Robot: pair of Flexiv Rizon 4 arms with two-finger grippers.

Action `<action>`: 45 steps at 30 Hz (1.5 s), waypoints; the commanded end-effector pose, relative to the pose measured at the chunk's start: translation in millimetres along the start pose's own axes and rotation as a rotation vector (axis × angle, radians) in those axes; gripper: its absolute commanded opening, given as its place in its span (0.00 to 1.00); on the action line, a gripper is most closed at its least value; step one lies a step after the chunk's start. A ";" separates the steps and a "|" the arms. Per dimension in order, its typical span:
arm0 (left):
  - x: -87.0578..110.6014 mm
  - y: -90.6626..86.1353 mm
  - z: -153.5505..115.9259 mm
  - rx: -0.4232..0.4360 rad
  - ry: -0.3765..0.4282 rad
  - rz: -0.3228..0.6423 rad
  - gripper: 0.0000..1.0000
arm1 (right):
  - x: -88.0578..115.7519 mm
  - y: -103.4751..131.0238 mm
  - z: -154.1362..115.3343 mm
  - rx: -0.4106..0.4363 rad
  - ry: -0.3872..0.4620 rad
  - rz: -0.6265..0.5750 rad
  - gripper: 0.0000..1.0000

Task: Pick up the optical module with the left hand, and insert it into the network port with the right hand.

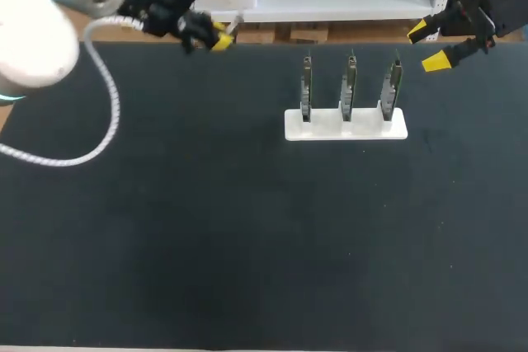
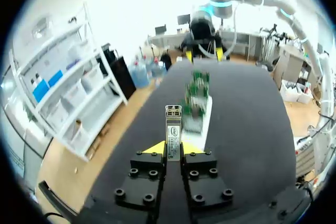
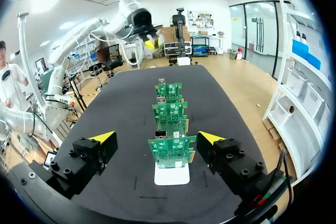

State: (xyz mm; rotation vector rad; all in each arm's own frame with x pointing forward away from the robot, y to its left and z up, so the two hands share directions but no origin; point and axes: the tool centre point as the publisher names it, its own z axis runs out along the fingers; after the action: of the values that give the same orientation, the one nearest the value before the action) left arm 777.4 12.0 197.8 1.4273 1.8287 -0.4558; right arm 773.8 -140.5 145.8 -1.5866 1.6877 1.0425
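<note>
Bright, even light (shadows faint) over the matte black table (image 1: 206, 245).

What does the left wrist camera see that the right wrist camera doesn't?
Only the left wrist view shows the little metal module up close, pinched between the yellow tips of the left gripper. Only the right wrist view shows the right gripper up close, wide open, with the green boards facing it just ahead. Both show the black table and the row of boards on their white stand.
</note>
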 end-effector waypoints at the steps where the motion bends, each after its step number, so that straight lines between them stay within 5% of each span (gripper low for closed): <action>1: -31.3 21.2 27.1 0.042 -0.227 0.055 0.00 | -0.1 1.7 0.4 0.004 0.000 -0.001 1.00; 7: -65.6 21.2 47.7 0.068 -0.289 0.083 0.00 | -0.1 1.7 0.4 0.004 0.000 -0.001 1.00; 21: -108.8 -3.4 83.9 0.148 -0.384 0.093 0.00 | -0.1 1.7 0.4 0.004 0.000 -0.001 1.00; 45: -163.3 -45.2 141.6 0.313 -0.542 0.071 0.00 | -0.1 1.7 0.4 0.004 0.000 -0.001 1.00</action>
State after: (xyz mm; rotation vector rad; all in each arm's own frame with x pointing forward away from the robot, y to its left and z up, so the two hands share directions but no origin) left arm 788.7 -196.7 221.2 1.3766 1.3079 -1.0060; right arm 773.8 -140.5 145.8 -1.5865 1.6878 1.0424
